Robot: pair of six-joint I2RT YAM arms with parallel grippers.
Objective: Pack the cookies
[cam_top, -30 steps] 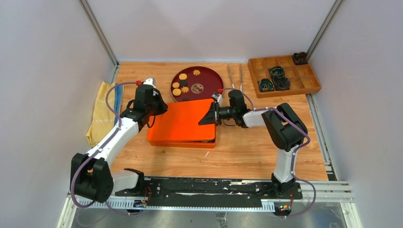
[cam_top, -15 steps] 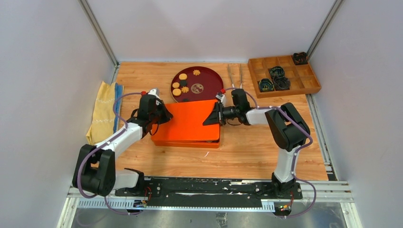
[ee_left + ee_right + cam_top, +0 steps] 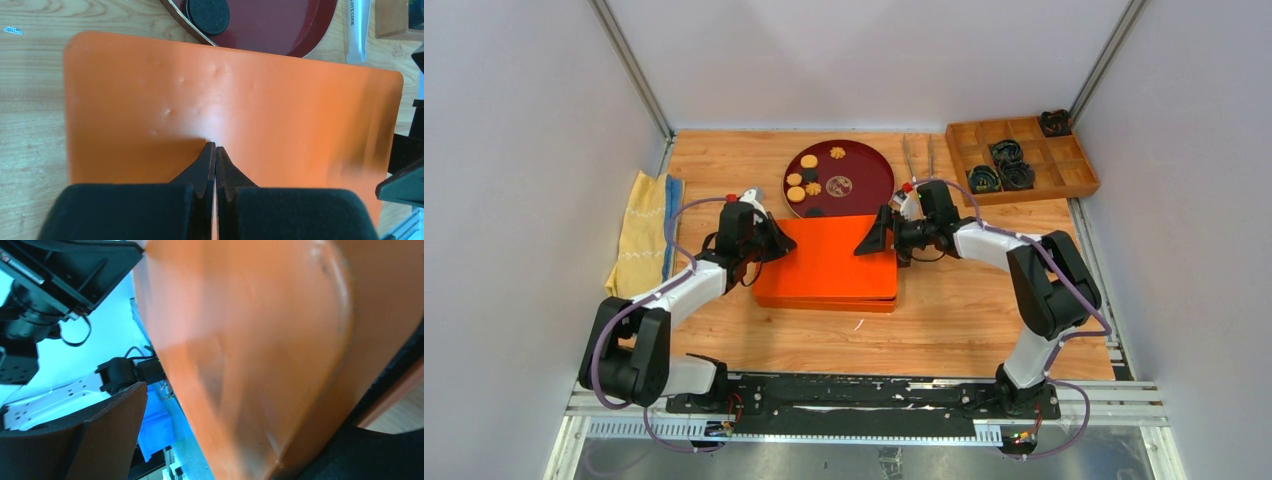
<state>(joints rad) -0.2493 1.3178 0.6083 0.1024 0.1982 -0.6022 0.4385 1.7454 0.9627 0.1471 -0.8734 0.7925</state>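
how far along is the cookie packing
Done: the orange lid sits loosely on its box. In hand: the shut left gripper rests on its left side, and the open right gripper straddles its right edge. Left: several cookies lie unpacked on the red plate.

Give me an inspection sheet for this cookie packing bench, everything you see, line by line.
Surface: wooden table, no spills seen.
Job's things: cookies on the dark red plate; orange tin in front of it, lidded.
Clutter: tongs, wooden divider tray holding dark paper cups, yellow cloth.
Grippers: left gripper shut, tips over the tin; right gripper open at the tin's right edge.
Cables: purple cables along both arms, no snag seen.
Surroundings: pale walls; nothing else seen.
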